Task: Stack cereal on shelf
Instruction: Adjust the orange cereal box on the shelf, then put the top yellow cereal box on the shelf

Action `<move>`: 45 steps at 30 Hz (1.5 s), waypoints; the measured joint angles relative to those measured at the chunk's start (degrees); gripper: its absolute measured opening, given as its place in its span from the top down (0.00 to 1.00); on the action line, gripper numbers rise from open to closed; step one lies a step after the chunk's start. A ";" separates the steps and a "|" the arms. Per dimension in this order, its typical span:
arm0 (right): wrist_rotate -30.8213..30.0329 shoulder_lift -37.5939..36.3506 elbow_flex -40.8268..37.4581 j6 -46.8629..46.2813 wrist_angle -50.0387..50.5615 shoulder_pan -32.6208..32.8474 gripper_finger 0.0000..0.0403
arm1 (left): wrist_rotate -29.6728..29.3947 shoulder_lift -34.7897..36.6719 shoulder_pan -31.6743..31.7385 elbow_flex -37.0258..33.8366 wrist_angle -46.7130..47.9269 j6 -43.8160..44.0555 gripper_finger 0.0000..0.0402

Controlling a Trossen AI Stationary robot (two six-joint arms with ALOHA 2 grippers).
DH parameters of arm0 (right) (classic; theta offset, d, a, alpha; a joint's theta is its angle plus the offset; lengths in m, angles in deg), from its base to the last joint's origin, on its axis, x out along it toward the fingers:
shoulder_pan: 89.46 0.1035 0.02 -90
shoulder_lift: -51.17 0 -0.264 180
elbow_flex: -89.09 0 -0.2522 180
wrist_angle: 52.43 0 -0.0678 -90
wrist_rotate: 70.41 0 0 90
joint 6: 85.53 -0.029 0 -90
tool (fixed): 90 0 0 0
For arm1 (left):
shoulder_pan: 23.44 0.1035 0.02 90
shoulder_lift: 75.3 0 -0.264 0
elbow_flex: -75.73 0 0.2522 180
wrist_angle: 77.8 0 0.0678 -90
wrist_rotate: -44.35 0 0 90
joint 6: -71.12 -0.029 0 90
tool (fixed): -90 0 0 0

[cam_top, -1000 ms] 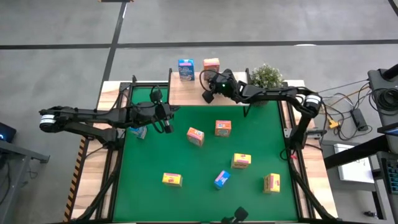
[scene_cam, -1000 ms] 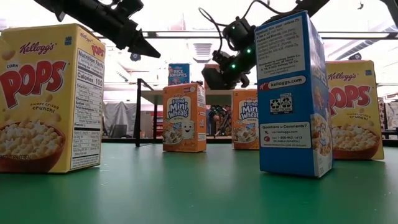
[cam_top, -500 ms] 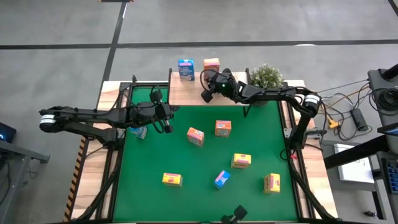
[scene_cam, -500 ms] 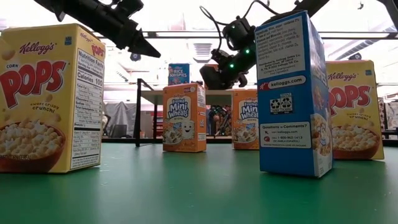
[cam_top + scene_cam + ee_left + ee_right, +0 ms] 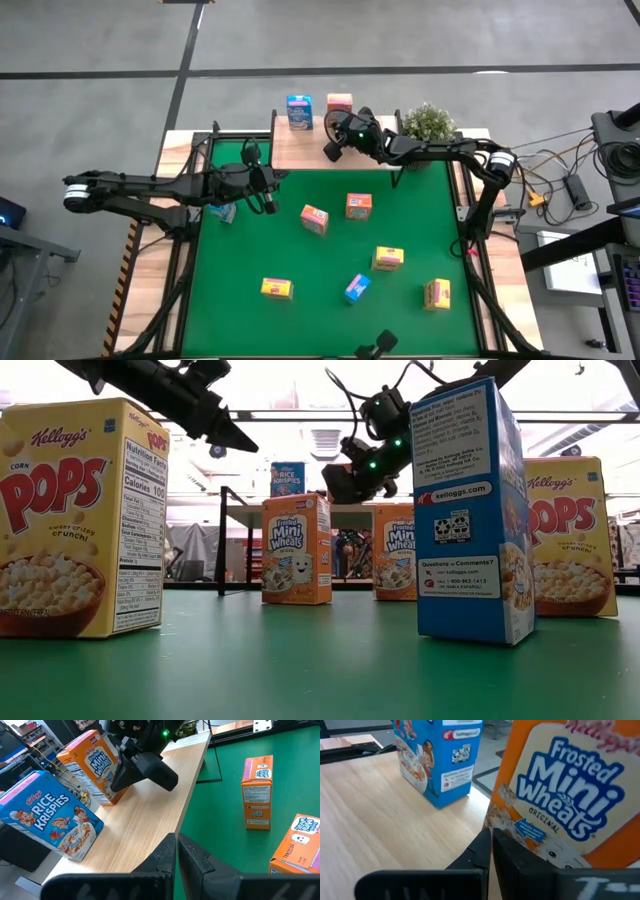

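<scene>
With its fingers pressed together on nothing, the right gripper [image 5: 333, 152] hovers over the shelf [image 5: 310, 147], just beside the orange-red box [image 5: 340, 102]; a blue box [image 5: 298, 111] stands farther along. Left gripper [image 5: 270, 203], likewise clenched empty, waits above the green mat [image 5: 330, 280].

Two boxes on the shelf [image 5: 310, 148]
Rice Krispies box [image 5: 299, 111] stands left of Mini-Wheats box [image 5: 340, 103]; potted plant [image 5: 428, 122] further right.
</scene>
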 joint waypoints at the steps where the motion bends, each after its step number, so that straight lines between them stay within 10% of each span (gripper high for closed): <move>1: -0.01 0.00 0.00 -0.07 0.20 0.07 0.98 | -0.01 0.00 0.00 0.00 0.02 0.00 1.00; 29: 16.86 -22.80 0.02 -24.48 40.67 22.23 0.97 | 0.01 -0.02 0.00 0.13 0.80 1.57 1.00; 45: 16.76 -15.30 14.01 -28.75 78.67 38.34 0.94 | 0.05 -0.02 0.00 0.11 1.60 4.13 1.00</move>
